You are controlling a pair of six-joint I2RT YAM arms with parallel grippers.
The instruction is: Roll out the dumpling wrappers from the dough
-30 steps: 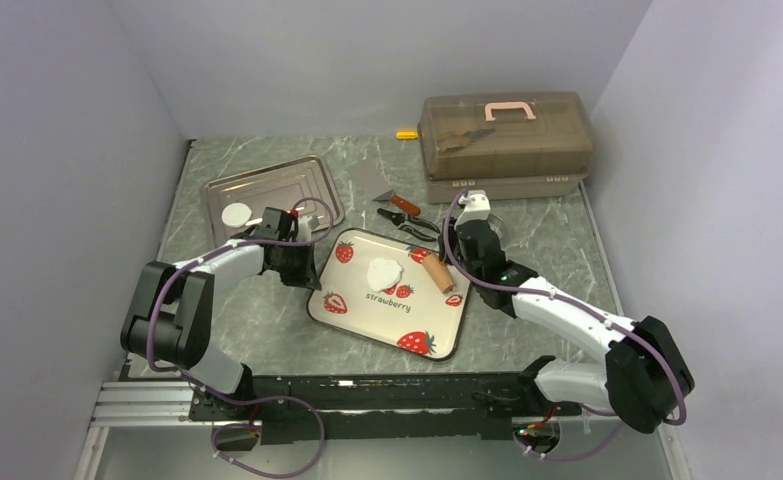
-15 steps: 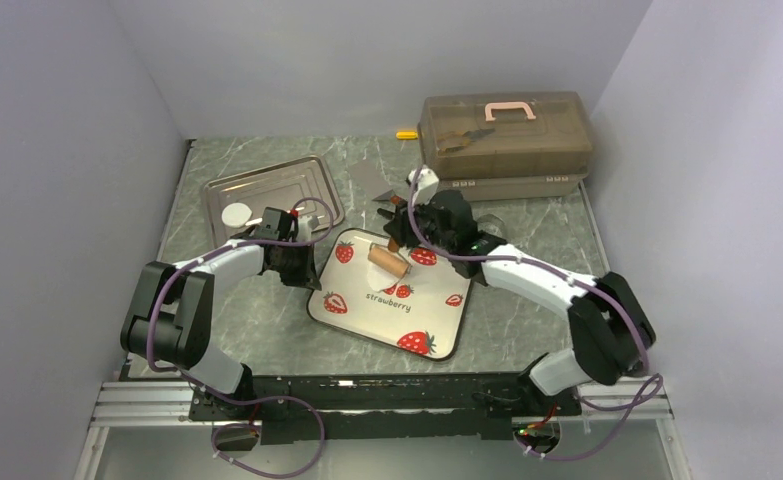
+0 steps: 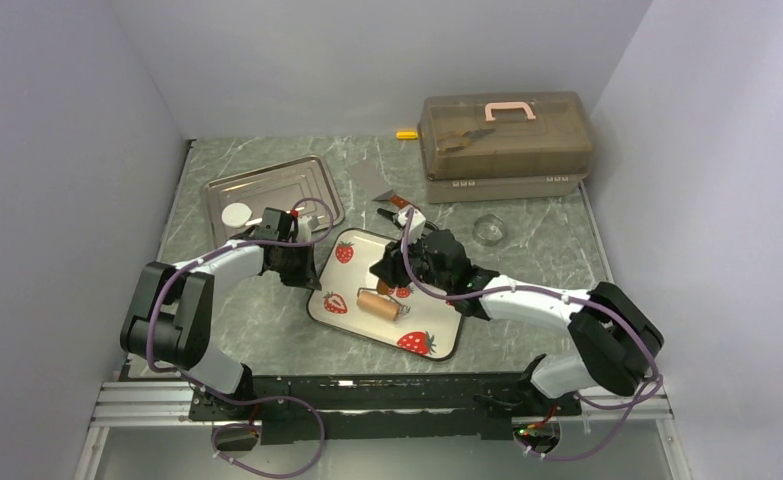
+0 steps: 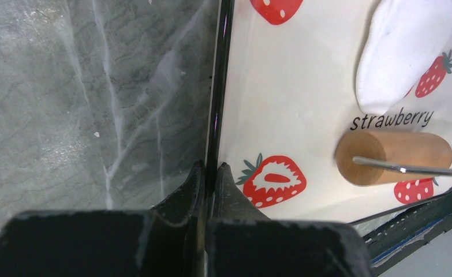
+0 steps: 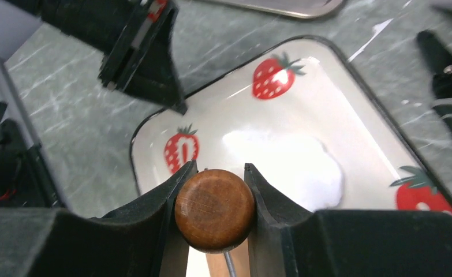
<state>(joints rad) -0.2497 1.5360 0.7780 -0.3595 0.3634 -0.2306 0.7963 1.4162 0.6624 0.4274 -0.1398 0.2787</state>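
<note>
The strawberry plate (image 3: pixel 437 335) lies mid-table. My left gripper (image 3: pixel 302 266) is shut on its left rim (image 4: pixel 217 104); the fingers (image 4: pixel 195 183) pinch the edge. My right gripper (image 3: pixel 395 282) is shut on the brown knob (image 5: pixel 214 209) of the wooden roller (image 3: pixel 379 303), which lies across the plate's near-left part and also shows in the left wrist view (image 4: pixel 393 157). The flattened white dough (image 5: pixel 292 167) lies on the plate just beyond the roller (image 4: pixel 408 52); in the top view my right arm hides it. One round white wrapper (image 3: pixel 236 214) lies in the metal tray (image 3: pixel 287 180).
A brown toolbox (image 3: pixel 505 140) with a pink handle stands at the back right. A clear glass ring (image 3: pixel 489 230) lies in front of it. Pliers and a scraper (image 3: pixel 399 208) lie behind the plate. A small yellow object (image 3: pixel 406 134) sits at the back wall.
My right gripper has carried the roller from the plate's right edge, across the dough, to the plate's near-left part. The left gripper has stayed on the rim.
</note>
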